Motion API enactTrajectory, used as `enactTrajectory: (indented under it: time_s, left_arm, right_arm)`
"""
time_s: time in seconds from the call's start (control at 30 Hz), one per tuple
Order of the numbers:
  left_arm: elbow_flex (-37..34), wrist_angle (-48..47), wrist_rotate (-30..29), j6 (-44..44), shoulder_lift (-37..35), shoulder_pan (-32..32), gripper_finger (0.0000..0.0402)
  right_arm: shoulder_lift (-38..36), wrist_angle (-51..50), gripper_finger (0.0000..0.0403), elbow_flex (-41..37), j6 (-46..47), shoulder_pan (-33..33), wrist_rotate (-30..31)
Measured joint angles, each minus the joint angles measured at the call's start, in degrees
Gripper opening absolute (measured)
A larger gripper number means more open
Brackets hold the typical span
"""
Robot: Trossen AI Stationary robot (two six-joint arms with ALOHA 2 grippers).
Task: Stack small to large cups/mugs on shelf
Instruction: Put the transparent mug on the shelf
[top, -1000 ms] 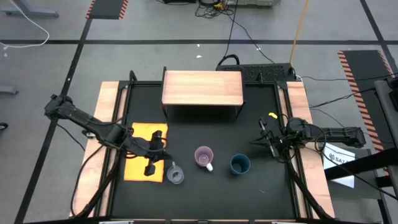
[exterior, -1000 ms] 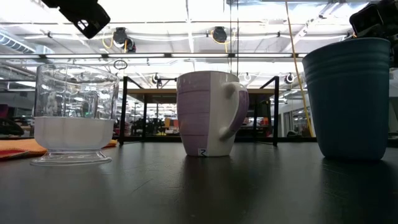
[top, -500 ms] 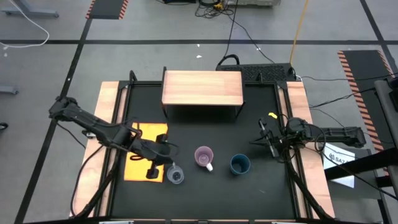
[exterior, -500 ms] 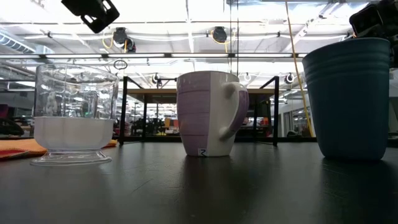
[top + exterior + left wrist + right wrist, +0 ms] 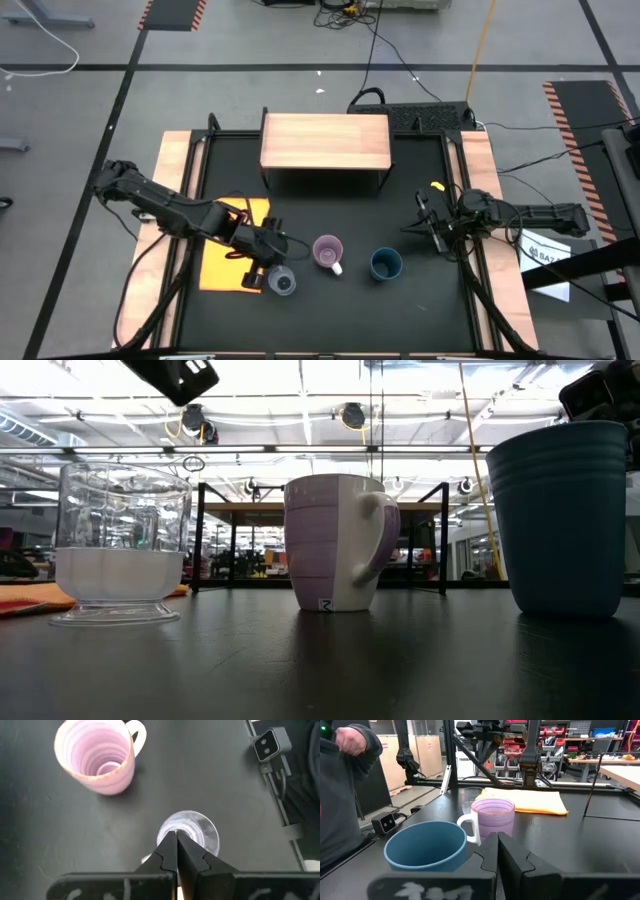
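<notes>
The glass cup stands at the front of the black table, just beside the near corner of the yellow mat. The left gripper hangs directly above it, on the mat side of the cup, with its two fingers pressed together and holding nothing. In the left wrist view the closed fingertips overlap the cup's rim, so the cup sits right under and just ahead of them; from the low view the gripper is well above the glass, not touching it.

Away from the mat, next to the glass cup, stands the purple mug, upright, its pale handle turned toward the table's front edge. Beyond the mug, in the same row, is the blue cup, also upright. All three are apart from one another.

The shelf stands at the back of the table, well apart from the glass cup, with nothing on its wooden top.

The right gripper waits beyond the blue cup, near the table's right side, fingers together and empty. In its wrist view the blue cup and the mug lie ahead of it, and a person's sleeve shows at the table's edge.
</notes>
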Motion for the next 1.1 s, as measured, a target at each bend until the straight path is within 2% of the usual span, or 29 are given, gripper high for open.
enactTrajectory:
  time_s: [0.8, 1.1]
  left_arm:
    - [0.3, -6.6, 4.8, -0.5, 6.5, 1.4, 0.0000]
    - [0.4, -6.6, 3.9, 0.0, 6.4, 1.5, 0.0000]
  right_arm:
    - [0.1, 0.1, 0.0000, 0.0, -0.1, 0.0, 0.0]
    - [0.2, 0.3, 0.0000, 0.0, -0.1, 0.0, 0.0]
